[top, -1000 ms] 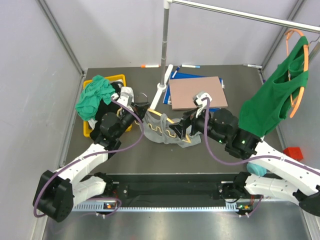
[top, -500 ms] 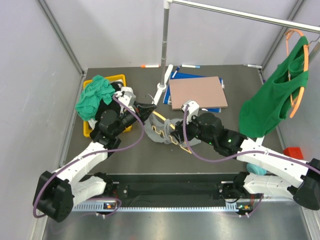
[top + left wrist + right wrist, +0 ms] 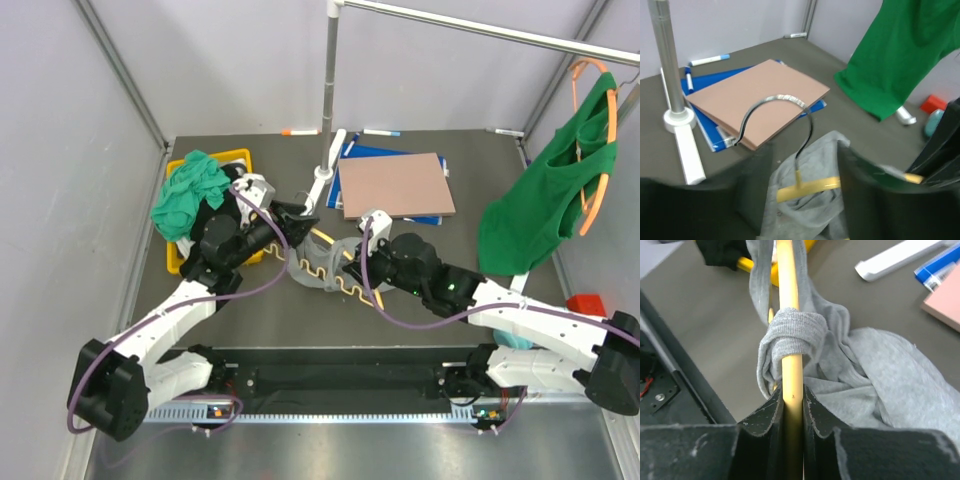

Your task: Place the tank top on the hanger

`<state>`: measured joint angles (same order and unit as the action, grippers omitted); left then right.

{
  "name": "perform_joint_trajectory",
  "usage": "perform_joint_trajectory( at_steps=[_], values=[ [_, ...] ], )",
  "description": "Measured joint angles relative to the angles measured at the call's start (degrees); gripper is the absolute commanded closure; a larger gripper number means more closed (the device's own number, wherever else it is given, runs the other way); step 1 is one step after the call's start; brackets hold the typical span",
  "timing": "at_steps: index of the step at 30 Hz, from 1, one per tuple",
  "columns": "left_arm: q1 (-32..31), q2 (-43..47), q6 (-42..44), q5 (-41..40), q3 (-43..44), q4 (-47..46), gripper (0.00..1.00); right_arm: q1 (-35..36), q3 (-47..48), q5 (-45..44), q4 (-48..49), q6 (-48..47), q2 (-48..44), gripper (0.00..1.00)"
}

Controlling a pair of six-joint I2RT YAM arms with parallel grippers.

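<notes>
Down toward the counter (image 3: 260,315) the right arm (image 3: 440,280) had come since a second before, and its jaws had closed while the left jaws parted. The right jaws were clamped on the bar of the hanger (image 3: 788,285) — the pale rod ran straight out from them, with a strap of the tank top (image 3: 790,335) wound round it just beyond the tips. From above, the hanger's long axis lay from far left to near right, mid-counter between the two arms, the grey cloth bunched about it. The left arm (image 3: 225,240) stood at the far-left hook end, jaws apart with the metal hook (image 3: 775,100) just ahead; whether they touched cloth I could not tell — they were blurred. Fabric hid the far shoulder of the hanger, so how far the top was threaded on stayed unclear.
</notes>
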<state>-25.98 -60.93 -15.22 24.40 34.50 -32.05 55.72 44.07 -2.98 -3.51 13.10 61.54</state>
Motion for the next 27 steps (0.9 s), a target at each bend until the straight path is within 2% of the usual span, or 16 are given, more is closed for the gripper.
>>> perform_joint_trajectory(
  at_steps=[2,4,11,15,19,27],
  values=[
    [0.0,0.0,-0.1,-0.2,0.7,0.2,0.07,0.0,-0.8,-1.6,-0.2,0.7,0.0,1.00],
    [0.0,0.1,-0.4,-0.5,1.6,0.2,0.01,0.0,-1.4,-3.8,-0.7,1.6,-0.2,1.00],
    [0.0,1.5,-0.8,-3.2,2.1,1.6,0.01,0.0,-3.1,-11.5,-2.5,4.0,-5.5,1.00],
    [0.0,3.1,-1.9,-9.6,0.2,2.2,0.01,0.0,-3.2,-16.3,-5.8,4.4,-10.4,1.00],
    [0.0,4.0,-3.2,-16.9,-6.0,1.2,0.01,0.0,-3.1,-21.2,-10.3,4.5,-15.6,1.00],
    [0.0,4.1,-4.7,-24.8,-9.5,2.6,0.01,0.0,1.5,-34.8,-21.9,3.4,-22.6,1.00]
  ],
)
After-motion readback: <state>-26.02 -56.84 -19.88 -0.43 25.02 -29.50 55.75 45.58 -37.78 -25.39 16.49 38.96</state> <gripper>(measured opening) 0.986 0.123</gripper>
